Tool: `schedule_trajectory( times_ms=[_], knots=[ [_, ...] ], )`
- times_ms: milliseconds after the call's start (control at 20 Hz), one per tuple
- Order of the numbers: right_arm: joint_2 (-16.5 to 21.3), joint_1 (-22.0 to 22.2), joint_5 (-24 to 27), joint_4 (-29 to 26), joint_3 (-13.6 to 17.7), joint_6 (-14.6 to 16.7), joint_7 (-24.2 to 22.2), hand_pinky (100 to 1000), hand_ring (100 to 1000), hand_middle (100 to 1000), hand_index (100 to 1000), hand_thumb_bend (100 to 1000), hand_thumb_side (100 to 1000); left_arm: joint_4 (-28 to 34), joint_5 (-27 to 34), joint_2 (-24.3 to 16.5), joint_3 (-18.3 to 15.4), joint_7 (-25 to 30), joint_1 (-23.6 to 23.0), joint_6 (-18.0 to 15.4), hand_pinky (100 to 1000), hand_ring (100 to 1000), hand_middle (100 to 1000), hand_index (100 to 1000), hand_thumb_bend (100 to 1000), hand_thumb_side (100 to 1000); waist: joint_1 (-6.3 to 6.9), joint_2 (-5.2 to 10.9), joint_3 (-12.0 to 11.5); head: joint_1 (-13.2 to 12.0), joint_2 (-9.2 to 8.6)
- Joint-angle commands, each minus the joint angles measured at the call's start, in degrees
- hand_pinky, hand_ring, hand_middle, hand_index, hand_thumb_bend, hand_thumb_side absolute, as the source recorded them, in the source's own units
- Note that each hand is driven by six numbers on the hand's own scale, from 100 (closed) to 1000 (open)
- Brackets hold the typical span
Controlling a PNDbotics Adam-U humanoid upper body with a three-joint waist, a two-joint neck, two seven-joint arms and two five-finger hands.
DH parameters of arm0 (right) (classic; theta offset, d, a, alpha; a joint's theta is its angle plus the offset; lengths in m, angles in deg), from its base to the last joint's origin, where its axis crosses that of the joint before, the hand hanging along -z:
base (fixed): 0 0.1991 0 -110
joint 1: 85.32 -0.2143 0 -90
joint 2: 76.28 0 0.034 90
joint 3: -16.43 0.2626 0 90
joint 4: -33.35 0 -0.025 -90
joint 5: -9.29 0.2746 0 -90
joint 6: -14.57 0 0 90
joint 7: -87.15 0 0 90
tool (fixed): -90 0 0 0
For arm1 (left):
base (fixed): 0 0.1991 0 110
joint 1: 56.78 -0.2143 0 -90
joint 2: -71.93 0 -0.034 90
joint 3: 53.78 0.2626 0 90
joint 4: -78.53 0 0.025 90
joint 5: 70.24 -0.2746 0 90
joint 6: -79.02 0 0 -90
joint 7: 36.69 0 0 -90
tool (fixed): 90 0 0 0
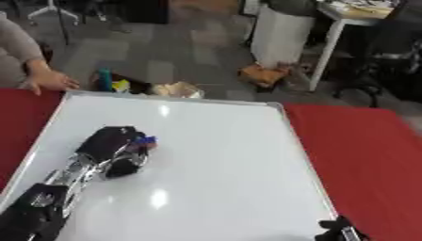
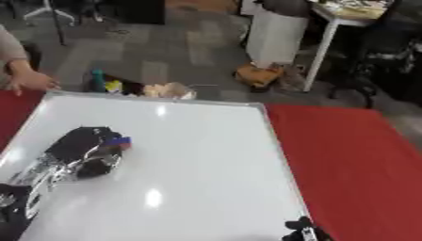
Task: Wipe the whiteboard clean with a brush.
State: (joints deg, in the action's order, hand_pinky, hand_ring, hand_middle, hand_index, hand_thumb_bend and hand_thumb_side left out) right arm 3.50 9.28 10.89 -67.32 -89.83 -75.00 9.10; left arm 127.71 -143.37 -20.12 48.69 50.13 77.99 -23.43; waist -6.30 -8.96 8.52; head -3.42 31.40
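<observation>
Person's hand (image 1: 51, 81) rests at whiteboard's far-left corner. Left hand (image 1: 115, 148) lies on whiteboard's (image 1: 223, 160) left half, fingers curled round brush (image 1: 147, 140); only a small blue bit pokes out toward far-right. Brush long axis can't be told, mostly hidden. Likely light, rigid, soft underside; hold over its top. Board looks glossy, slick, no marks visible. Right hand (image 1: 339, 229) barely shows at the lower edge, fingers unclear.

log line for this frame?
left hand: shut on blue brush | whiteboard: no marks visible | right hand: idle, lower edge
</observation>
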Motion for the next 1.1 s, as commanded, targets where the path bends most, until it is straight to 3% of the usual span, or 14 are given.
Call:
schedule_trajectory(
  times_ms=[50, 500, 1100],
  knots=[
    [0.25, -0.04, -0.27, -0.93, 0.15, 0.13, -0.27, 600, 633, 477, 682, 100, 899, -3.45, -1.82, 1.47, -0.08, -0.44, 0.63, 0.68, 694, 657, 670, 857, 102, 914, 0.19, 0.11, 0.31, -0.19, -0.40],
    [-0.11, -0.05, -0.41, -1.00, -0.08, 0.14, -0.52, 599, 632, 477, 682, 100, 900, -12.57, -5.84, 1.50, -5.80, -5.68, 4.08, 6.34, 695, 664, 678, 859, 107, 897, -0.21, -0.65, 1.20, -0.48, -0.78],
    [-0.12, -0.20, -0.58, -0.82, -0.01, 0.22, -0.47, 599, 632, 476, 682, 100, 901, -17.95, -6.34, -1.94, -10.21, -10.11, 4.40, 12.66, 697, 669, 683, 853, 100, 819, 0.00, -0.92, 0.78, -0.17, -0.88]
  ],
)
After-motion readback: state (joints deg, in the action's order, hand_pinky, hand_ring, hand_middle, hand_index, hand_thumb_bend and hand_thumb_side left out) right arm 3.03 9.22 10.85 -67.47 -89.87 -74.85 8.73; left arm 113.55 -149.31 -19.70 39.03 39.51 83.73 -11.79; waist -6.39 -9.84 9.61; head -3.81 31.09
